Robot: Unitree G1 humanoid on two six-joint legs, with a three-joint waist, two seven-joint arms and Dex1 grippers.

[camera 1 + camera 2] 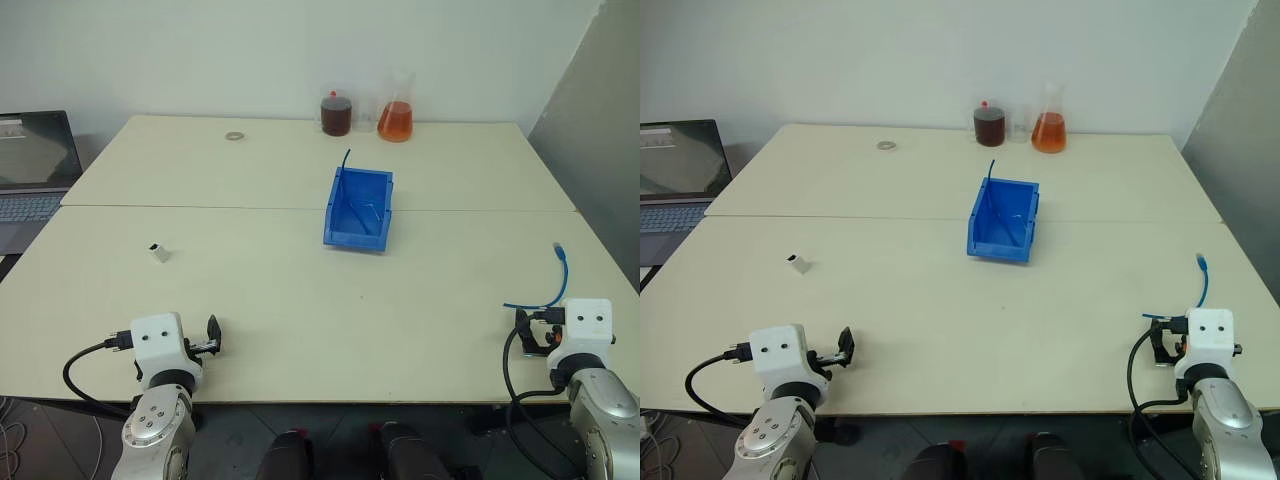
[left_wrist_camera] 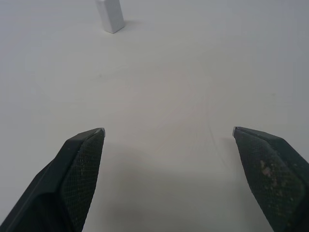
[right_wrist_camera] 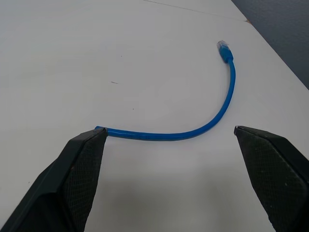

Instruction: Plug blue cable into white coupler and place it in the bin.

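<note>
The blue cable [image 3: 212,121] lies curved on the table near the right edge, its plug [image 3: 224,50] at the far end and its near end just ahead of my right gripper [image 3: 169,129]. That gripper is open with nothing between its fingers. The white coupler [image 1: 160,252] stands on the table at the left, some way ahead of my left gripper [image 2: 169,130], which is open and empty near the front edge. In the left wrist view the coupler [image 2: 110,14] stands far beyond the fingertips. The blue bin [image 1: 358,208] sits at the table's middle.
A thin dark strand [image 1: 346,160] sticks up from the bin's far corner. A dark jar [image 1: 336,112] and an orange flask [image 1: 395,120] stand at the back edge, with a small ring [image 1: 235,135] to their left. A laptop [image 1: 35,165] sits off the left side.
</note>
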